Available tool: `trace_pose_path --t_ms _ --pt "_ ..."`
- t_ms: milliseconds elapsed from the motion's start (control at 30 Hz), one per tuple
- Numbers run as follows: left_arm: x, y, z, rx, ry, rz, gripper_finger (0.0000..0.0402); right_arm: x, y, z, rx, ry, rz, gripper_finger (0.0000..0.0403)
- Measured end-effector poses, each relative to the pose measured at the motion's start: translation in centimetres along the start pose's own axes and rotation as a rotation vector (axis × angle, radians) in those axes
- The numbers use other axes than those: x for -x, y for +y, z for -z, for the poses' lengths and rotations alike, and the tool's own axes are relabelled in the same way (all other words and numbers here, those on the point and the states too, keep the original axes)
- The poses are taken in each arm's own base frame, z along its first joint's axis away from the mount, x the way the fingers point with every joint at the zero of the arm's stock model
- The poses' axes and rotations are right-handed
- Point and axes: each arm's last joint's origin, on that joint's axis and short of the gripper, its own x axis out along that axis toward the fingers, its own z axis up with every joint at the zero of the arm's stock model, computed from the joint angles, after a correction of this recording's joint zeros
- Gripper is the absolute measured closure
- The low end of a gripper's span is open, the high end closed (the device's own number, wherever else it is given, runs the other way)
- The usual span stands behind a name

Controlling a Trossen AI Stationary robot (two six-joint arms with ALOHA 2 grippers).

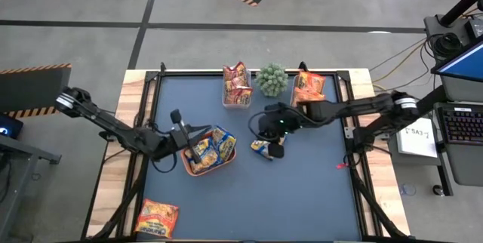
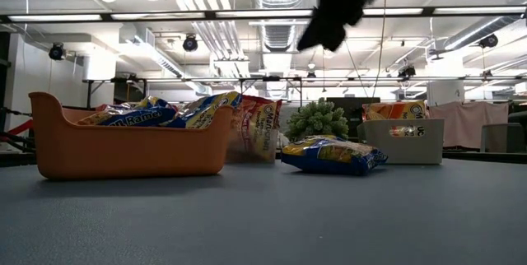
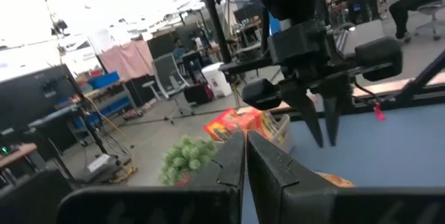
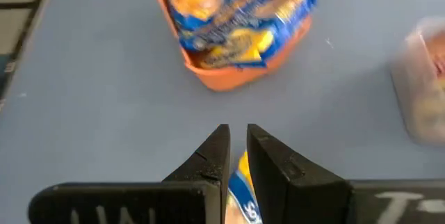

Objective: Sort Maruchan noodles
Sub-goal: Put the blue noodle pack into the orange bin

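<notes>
The right gripper (image 1: 273, 142) hangs over the middle of the table, its two fingers (image 4: 268, 161) drawn almost together with only a thin slit between them. It holds nothing; a blue-and-yellow packet (image 2: 333, 155) lies flat on the mat directly below it, and in the low view the gripper is clearly raised above that packet, not touching it.

The left gripper (image 1: 198, 132) sits at about nine o'clock from the right one, over the orange tray (image 1: 190, 165), its fingers (image 3: 272, 165) pressed fully together and empty.

Counting the Maruchan noodles: one loose blue-and-yellow packet at centre; a small heap of blue-and-yellow packets (image 1: 211, 146) in the orange tray, at least three, though the overlap makes an exact count uncertain. A clear tub (image 1: 238, 101) at twelve o'clock holds red-and-yellow packets (image 1: 236, 82) standing on edge, two or so. A second tub (image 2: 402, 140) toward one o'clock holds orange packets (image 1: 309, 87). One orange packet (image 1: 156, 219) lies alone at seven o'clock near the table edge.

A single green plant (image 1: 272, 79) stands between the two tubs.
</notes>
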Motion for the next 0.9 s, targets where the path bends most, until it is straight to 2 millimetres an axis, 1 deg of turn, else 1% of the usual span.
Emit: trace_pose_path --t_ms 133,267,400,500,567,667,767,900 --pt "-0.4 -0.7 0.4 0.029 0.017 0.008 0.0402 -0.4 -0.5 3.6 -0.081 0.009 0.137 0.0365" --pt "-1.0 -1.4 0.0 0.048 0.021 0.009 0.0402 -1.8 -1.3 7.2 -0.121 -0.025 0.273 0.0365" --pt "-1.8 -2.2 -0.9 0.053 0.018 0.008 0.0402 -3.3 -1.7 9.9 -0.122 -0.090 0.288 0.0365" --pt "-2.5 -2.8 -1.5 0.047 0.022 0.010 0.0402 -4.1 -1.8 11.4 -0.127 -0.124 0.289 0.0365" --pt "-2.8 -3.3 -1.7 0.039 0.028 0.014 0.0402 -4.7 -1.9 12.0 -0.142 -0.134 0.283 0.0365" --pt "-3.3 -4.1 -2.0 0.025 0.036 0.023 0.0402 -5.5 -1.6 13.1 -0.165 -0.090 0.268 0.0365" --pt "-4.0 -4.9 -2.2 0.018 0.043 0.027 0.0402 -6.0 -0.4 13.5 -0.165 -0.070 0.220 0.0365" --pt "-4.8 -6.4 -2.3 -0.007 0.065 0.051 0.0402 -6.4 1.8 13.7 -0.160 -0.060 0.149 0.0365"
